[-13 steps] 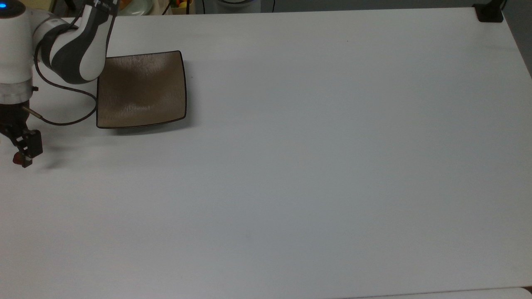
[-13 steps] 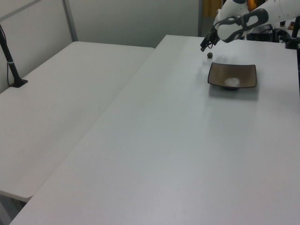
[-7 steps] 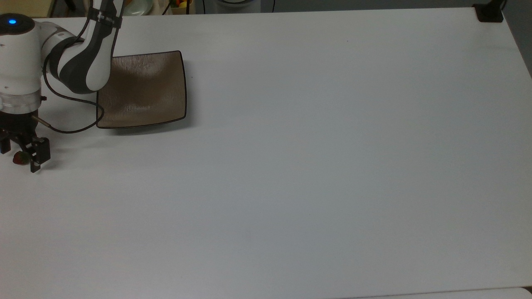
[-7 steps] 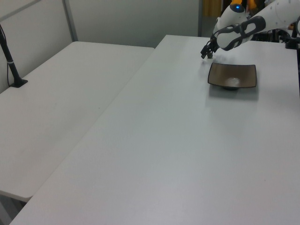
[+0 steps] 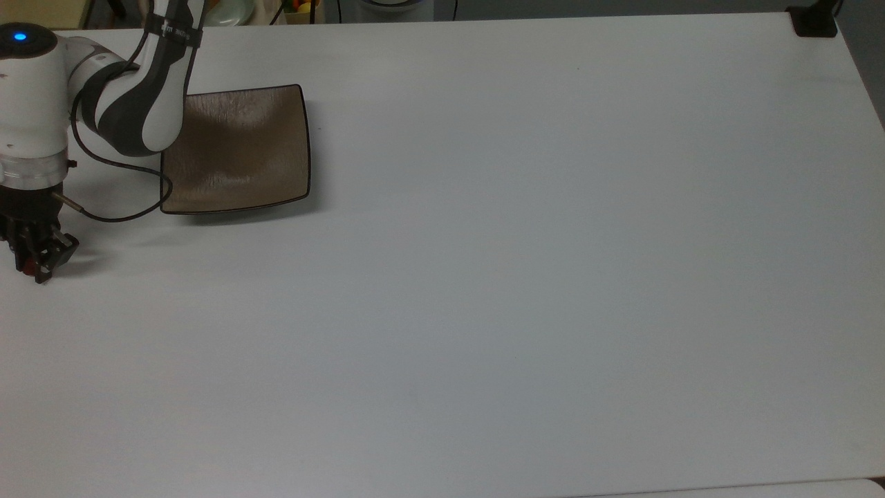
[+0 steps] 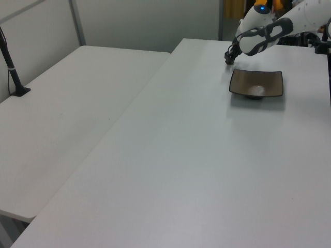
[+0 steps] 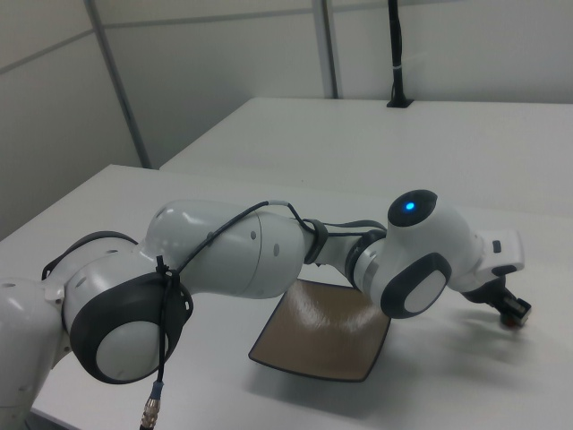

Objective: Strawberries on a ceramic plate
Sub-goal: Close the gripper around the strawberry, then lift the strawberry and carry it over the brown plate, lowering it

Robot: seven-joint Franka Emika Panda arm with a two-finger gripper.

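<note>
Gripper [image 5: 33,261] is clenching the strawberry [image 5: 28,266] on the counter [image 5: 484,277]; lifting onto the empty ceramic plate [image 5: 238,149] remains.

No text, label, brand, number or sign can be read anywhere in these views. The dark band on the robot arm [image 5: 173,31] at the top view's upper left carries small pale marks, but they are too small to make out. The table [image 5: 525,277], the plate [image 5: 238,149] and the arm's white shells bear no print at all.
</note>
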